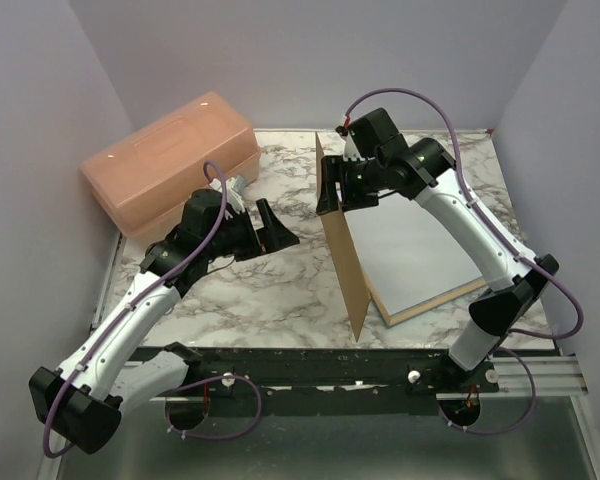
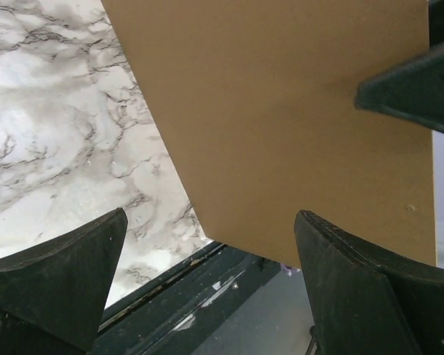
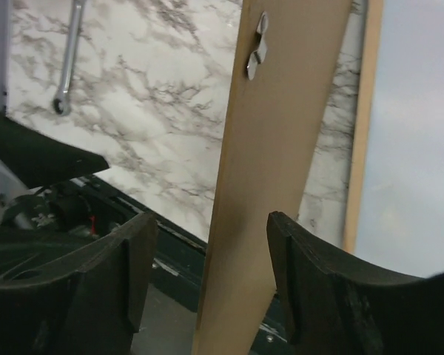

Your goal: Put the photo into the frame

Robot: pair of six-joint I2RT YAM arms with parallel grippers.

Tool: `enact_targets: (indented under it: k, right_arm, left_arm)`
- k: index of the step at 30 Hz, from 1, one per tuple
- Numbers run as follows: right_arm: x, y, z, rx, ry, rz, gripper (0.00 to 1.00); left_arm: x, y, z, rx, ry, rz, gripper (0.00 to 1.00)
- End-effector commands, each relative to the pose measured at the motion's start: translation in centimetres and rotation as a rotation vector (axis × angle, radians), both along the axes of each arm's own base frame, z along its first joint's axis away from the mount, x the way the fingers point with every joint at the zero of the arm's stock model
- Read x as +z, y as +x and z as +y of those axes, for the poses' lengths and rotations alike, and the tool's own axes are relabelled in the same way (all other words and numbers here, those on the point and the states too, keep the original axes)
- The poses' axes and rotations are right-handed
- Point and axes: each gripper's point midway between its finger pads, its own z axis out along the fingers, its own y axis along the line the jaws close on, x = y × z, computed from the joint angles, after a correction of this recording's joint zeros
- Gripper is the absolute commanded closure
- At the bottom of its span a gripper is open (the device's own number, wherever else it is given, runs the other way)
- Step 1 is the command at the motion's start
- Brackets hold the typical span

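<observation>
The frame (image 1: 432, 304) lies flat on the right of the table, pale wood reverse up. The photo (image 1: 415, 250) lies inside it, white reverse showing. A plain brown backing board (image 1: 346, 255) stands on edge along the frame's left side. My right gripper (image 1: 332, 186) is at the board's far top edge, open. The board (image 3: 274, 148) passes between its fingers, close to the right one with a gap on the left. My left gripper (image 1: 280, 232) hovers open just left of the board (image 2: 281, 126), holding nothing.
A translucent orange lidded box (image 1: 170, 160) sits at the back left. A metal wrench (image 3: 68, 55) lies on the marble top to the left of the board. A small metal hanger clip (image 3: 257, 46) is fixed to the board. The table's black front rail (image 2: 200, 296) runs below my left gripper.
</observation>
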Motion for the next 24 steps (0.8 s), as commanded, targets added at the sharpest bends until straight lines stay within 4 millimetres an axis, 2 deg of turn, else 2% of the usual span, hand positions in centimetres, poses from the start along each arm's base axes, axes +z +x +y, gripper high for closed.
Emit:
enact_targets:
  k: [1, 6, 9, 13, 19, 24]
  right_arm:
    - [4.2, -1.9, 3.0, 0.108, 0.238, -0.047, 0.29]
    - [4.6, -2.4, 3.1, 0.11, 0.288, -0.064, 0.19]
    - [4.5, -2.6, 2.9, 0.098, 0.307, -0.077, 0.18]
    - [3.3, -2.2, 2.0, 0.058, 0.275, -0.085, 0.16]
    - [1.4, -2.1, 1.3, 0.036, 0.238, -0.067, 0.17]
    - [0.7, -2.0, 0.6, 0.012, 0.218, -0.067, 0.16]
  left_arm:
    - [1.1, -0.2, -1.7, -0.054, -0.107, -0.023, 0.01]
    - [1.2, -0.3, -2.1, -0.073, -0.137, -0.027, 0.01]
    - [1.6, -0.4, -2.3, -0.085, -0.16, -0.042, 0.02]
    - [1.9, -0.4, -2.6, -0.091, -0.214, -0.058, 0.02]
    - [0.5, -0.3, -3.7, -0.124, -0.273, 0.0, 0.02]
    - [1.1, -0.5, -3.3, -0.106, -0.273, -0.006, 0.03]
